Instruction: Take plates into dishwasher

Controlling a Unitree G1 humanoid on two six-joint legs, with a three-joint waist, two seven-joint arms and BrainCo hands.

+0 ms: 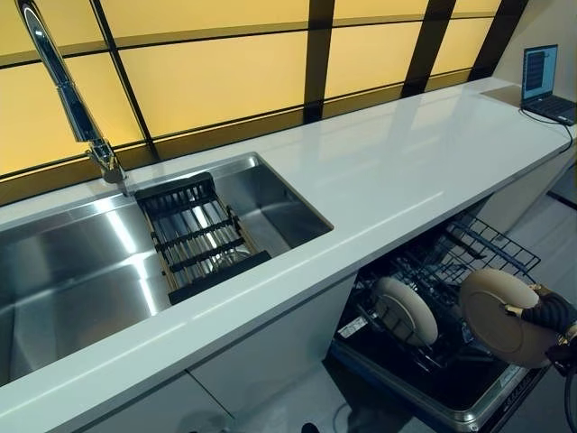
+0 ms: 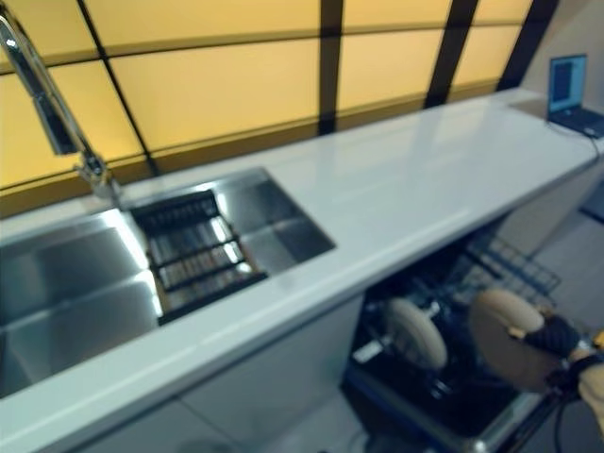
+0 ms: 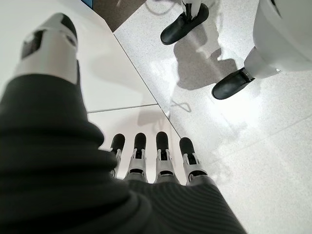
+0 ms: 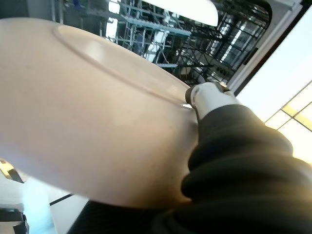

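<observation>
1. The right hand holds a beige plate by its edge, the thumb pressed on the plate's face; the plate is upright, tilted, over the open dishwasher.
2. In the right wrist view the plate fills most of the frame, and the fingers behind it are hidden.
3. The dishwasher's lower rack is pulled out below the countertop. A second beige plate already stands on edge in the rack, near the held plate but apart from it.
4. The left hand shows only in its own wrist view, fingers straight and relaxed, holding nothing, pointing down at a speckled floor.
5. The robot's own dark feet stand on that floor.
6. A steel sink is set in the countertop, with a dark drying rack laid across it and a chrome tap behind.
7. An open laptop sits at the far right end of the countertop.
</observation>
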